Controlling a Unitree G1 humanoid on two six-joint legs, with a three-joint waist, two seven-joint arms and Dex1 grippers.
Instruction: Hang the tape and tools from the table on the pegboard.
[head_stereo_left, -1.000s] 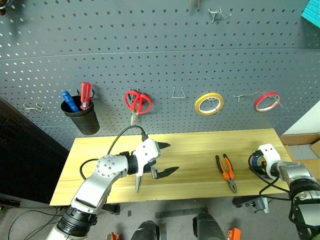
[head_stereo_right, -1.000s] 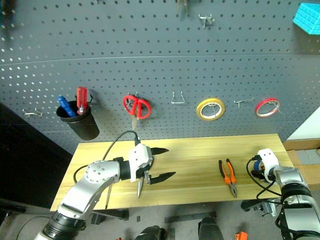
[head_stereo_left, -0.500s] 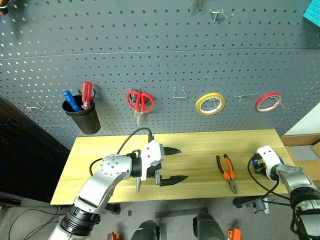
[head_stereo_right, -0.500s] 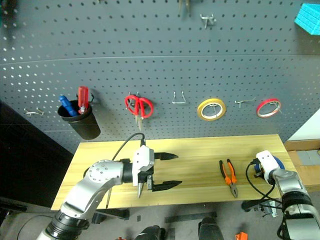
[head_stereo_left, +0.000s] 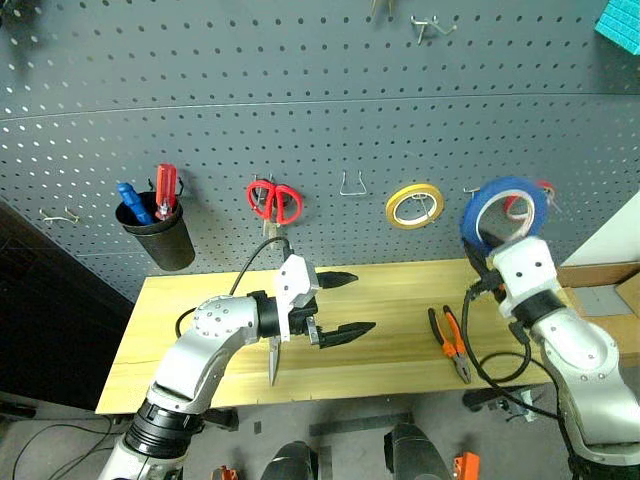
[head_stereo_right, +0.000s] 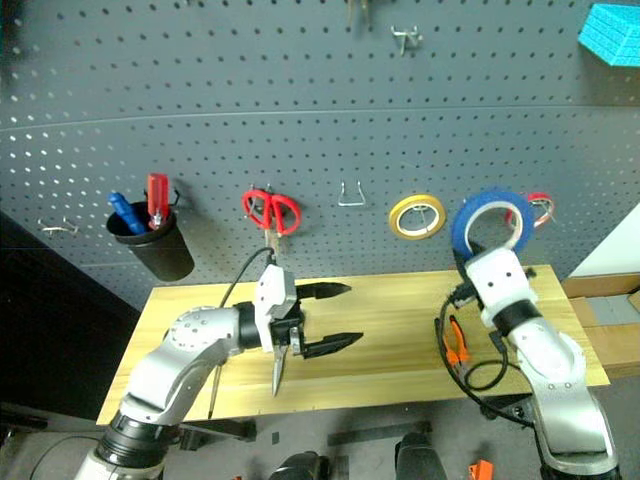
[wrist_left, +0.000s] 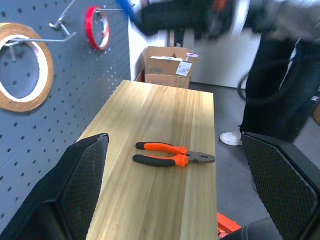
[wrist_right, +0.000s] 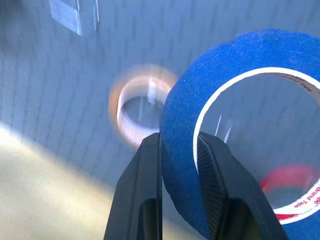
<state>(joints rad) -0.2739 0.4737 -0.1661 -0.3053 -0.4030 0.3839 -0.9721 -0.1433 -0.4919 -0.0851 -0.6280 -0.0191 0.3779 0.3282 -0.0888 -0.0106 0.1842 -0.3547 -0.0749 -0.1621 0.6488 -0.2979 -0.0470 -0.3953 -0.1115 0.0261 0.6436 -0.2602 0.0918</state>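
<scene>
Needle-nose pliers lie at the table's front edge, under my left gripper, whose fingers stand wide apart over the table top with nothing between them. Orange-handled pliers lie near the front edge toward the right end. My right gripper is clamped on the rim of the blue tape, holding the ring upright above the table's right end, in front of the pegboard. On the pegboard's hooks behind hang a yellow tape ring, a red tape ring, red-handled scissors and a black cup.
</scene>
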